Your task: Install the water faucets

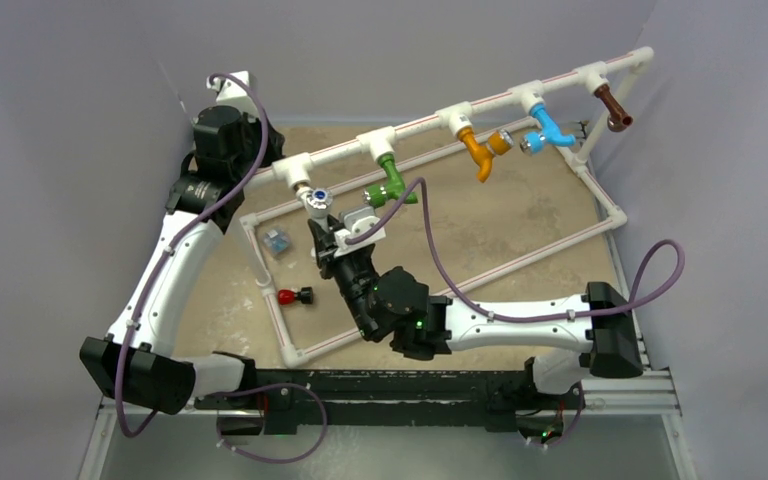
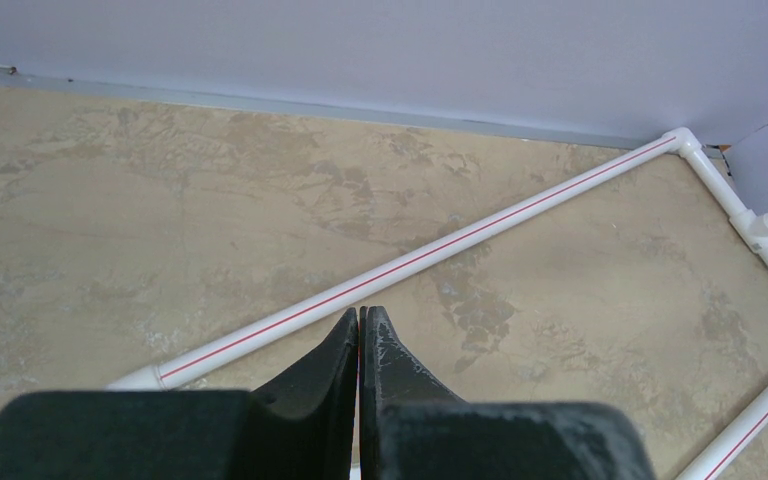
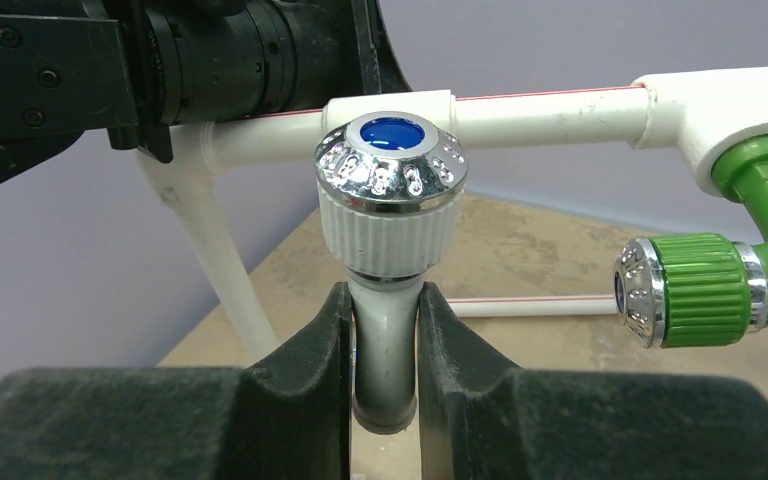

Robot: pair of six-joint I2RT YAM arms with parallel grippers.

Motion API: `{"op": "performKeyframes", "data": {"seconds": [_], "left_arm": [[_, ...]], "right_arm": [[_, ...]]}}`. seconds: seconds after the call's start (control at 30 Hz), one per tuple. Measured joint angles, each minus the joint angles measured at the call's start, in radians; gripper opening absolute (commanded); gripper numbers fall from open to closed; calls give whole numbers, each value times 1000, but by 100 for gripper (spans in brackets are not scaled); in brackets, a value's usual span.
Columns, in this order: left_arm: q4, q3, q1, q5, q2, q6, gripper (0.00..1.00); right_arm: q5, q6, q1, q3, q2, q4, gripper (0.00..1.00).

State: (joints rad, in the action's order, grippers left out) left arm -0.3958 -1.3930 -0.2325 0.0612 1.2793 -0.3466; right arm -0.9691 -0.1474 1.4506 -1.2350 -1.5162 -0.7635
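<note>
Right wrist view: white faucet (image 3: 390, 225) clamped by its stem in right tool (image 3: 384, 300), silvery blue-centred cap toward camera, just below end tee (image 3: 390, 112) of pipe rail (image 3: 550, 103). Green faucet (image 3: 705, 290) just beside; orange faucet (image 1: 480, 150), blue faucet (image 1: 545, 132), brown faucet (image 1: 615, 108) hanging further along. Left tool (image 2: 360, 318) pinched together, empty, over table (image 2: 160, 220).
</note>
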Motion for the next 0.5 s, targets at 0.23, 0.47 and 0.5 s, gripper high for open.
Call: {"op": "performKeyframes", "data": {"seconds": [0.23,0.47,0.5], "left_arm": [[18,5,0,0,0,10,0],[45,18,0,-1,-6,18,0],[48,19,0,-1,-8,18,0]], "right_arm": [[-45,-74,11,-37,-41,-19,0],[-104,-237,34,-104,-103,-28,0],[-113,-260,37,-113,-114,-32,0]]}}
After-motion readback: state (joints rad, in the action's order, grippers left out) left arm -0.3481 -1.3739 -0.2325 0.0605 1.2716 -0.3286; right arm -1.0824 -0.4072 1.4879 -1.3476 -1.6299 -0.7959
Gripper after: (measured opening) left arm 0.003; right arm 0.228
